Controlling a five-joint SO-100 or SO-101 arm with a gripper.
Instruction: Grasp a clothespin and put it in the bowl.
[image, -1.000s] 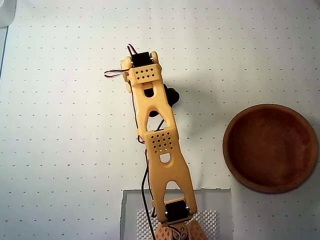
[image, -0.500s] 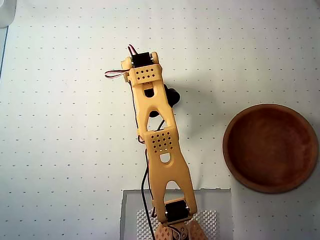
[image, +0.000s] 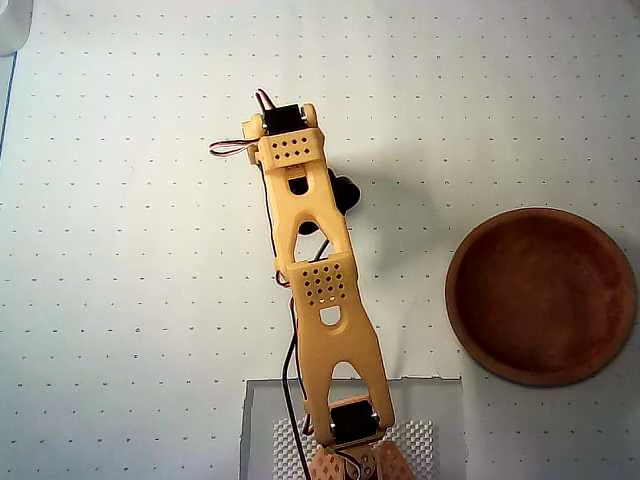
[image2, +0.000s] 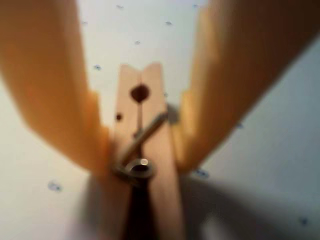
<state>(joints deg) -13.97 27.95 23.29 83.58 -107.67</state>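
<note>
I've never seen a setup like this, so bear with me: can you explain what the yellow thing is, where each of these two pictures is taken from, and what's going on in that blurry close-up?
The yellow thing is a small robot arm fixed at the near edge of a white dotted table. The overhead view looks straight down on it; the arm reaches away from its base towards the top of the picture, hiding whatever is under its tip. To the right sits a round reddish-brown wooden bowl, with nothing in it.

The close-up comes from a camera riding on the arm's wrist, looking down between its jaws. The two blurred yellow shapes are the fingers, forming the gripper. Between them is a light-wood clothespin with a metal spring. The fingers press against its sides, so it looks gripped, apparently just above or on the table.
</note>
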